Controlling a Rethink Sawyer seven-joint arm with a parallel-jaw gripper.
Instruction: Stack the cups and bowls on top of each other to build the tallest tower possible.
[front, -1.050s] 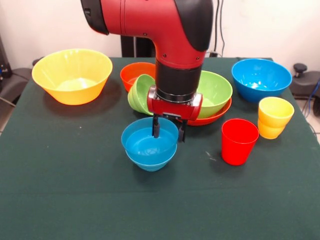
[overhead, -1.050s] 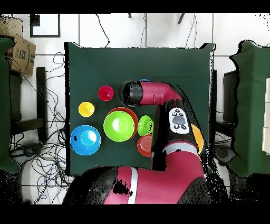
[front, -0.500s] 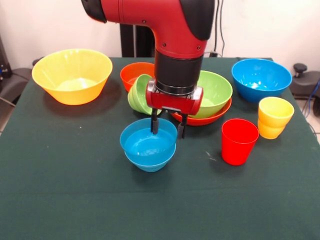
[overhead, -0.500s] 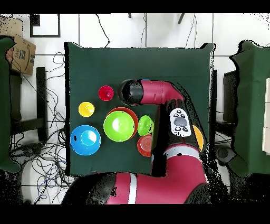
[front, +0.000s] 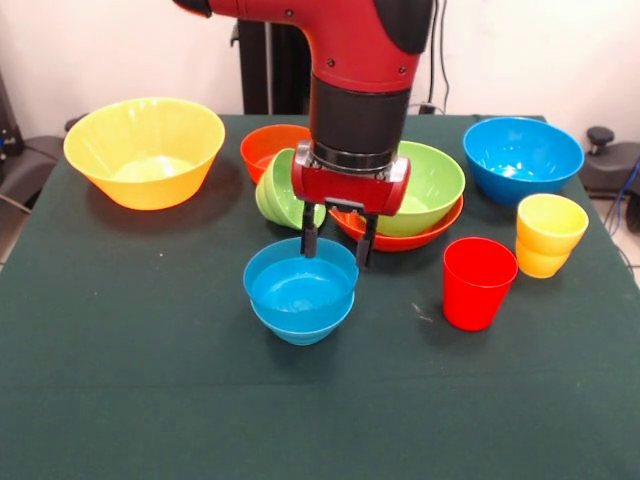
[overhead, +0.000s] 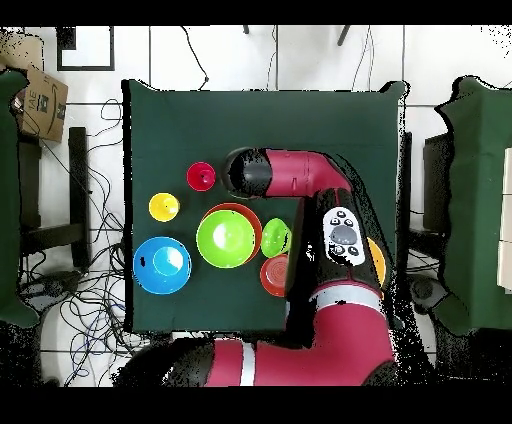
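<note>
My gripper hangs open just above the far rim of a small blue bowl, which sits in another small blue bowl with nothing held. Behind the gripper a small green bowl lies tilted against an orange-red bowl. A larger green bowl is nested in a red-orange bowl. The red cup and yellow cup stand at the right. In the overhead view the arm hides the gripper and the small blue bowls; the red cup and yellow cup show.
A big yellow bowl stands at the back left and a big blue bowl at the back right. The green table cloth runs to the front edge. Cables and a cardboard box lie beside the table.
The gripper has risen from around the small blue bowl's far rim to just above it, still open. The bowl stays in the other small blue bowl, shifted very slightly.
</note>
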